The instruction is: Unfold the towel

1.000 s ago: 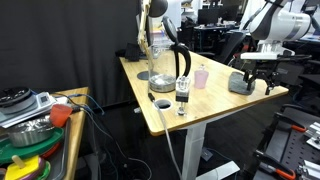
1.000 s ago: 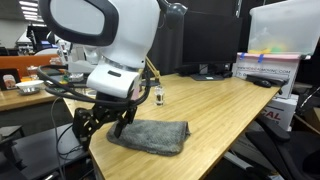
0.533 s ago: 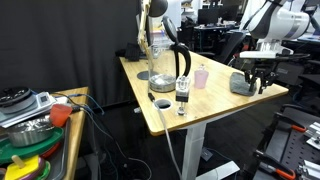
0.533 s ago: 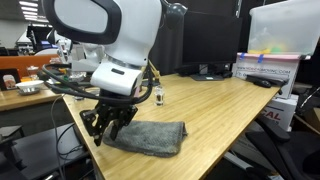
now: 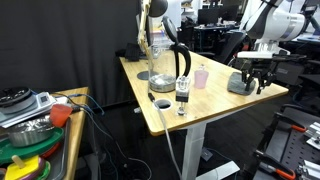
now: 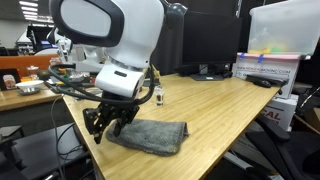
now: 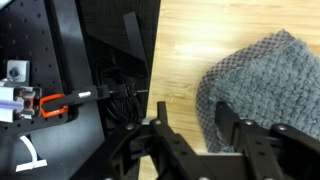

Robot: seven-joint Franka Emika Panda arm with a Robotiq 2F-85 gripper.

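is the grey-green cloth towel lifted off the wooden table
No, the grey-green cloth towel lies rumpled on the wooden table near its edge.

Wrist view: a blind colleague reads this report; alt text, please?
A grey-green towel lies on a wooden table near its edge, with the black claw at the bottom of frame beside it. Dark cables show past the table edge.

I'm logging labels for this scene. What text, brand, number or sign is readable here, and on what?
None reads clearly.
Small bottle: label too small to read.
White box: red lettering, blurred and cut off.
Towel, pink cup: no print seen.
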